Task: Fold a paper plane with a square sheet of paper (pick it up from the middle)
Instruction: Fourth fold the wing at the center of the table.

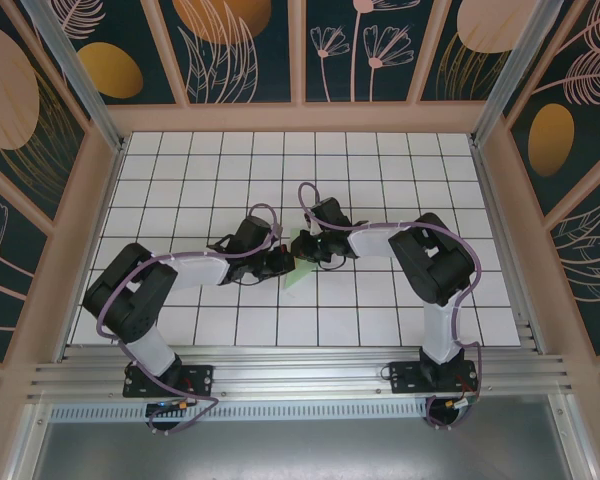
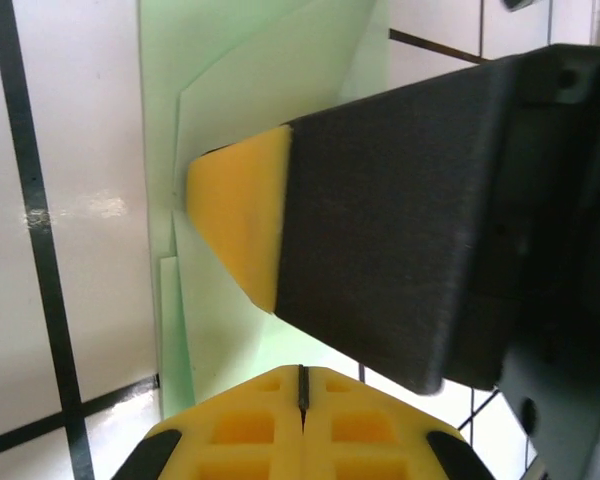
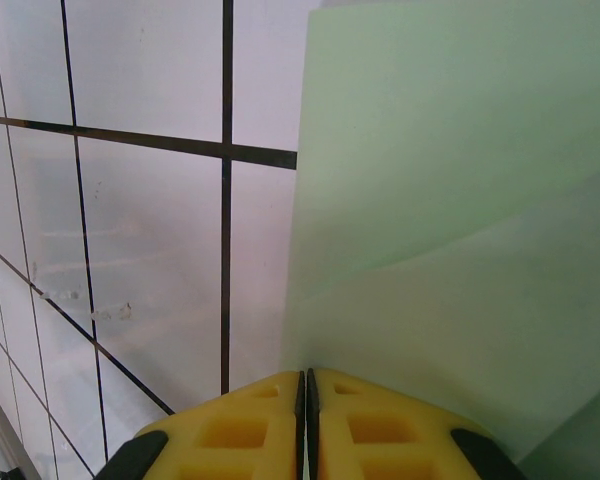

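Shows black joints + white links on left arm [image 1: 195,270] & right arm [image 1: 380,243], lilac cables [image 1: 473,280] alongside, yellow pocketed pads [image 3: 270,400] on right gripper [image 3: 306,378].

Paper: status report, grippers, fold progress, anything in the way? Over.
Left jaws shut, right slightly open: left gripper at the edge of the paper, right gripper over it. Paper partly folded, lying on the table. No obstruction seen.

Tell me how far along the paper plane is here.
Early folds look done: the green paper shows overlapping creased layers. In hand: the left claw and right claw, the left closed and the right slightly open, sit at its edges, apparently pressing a crease. Remaining: it looks broad, not yet a narrow dart, so more folds are likely needed.
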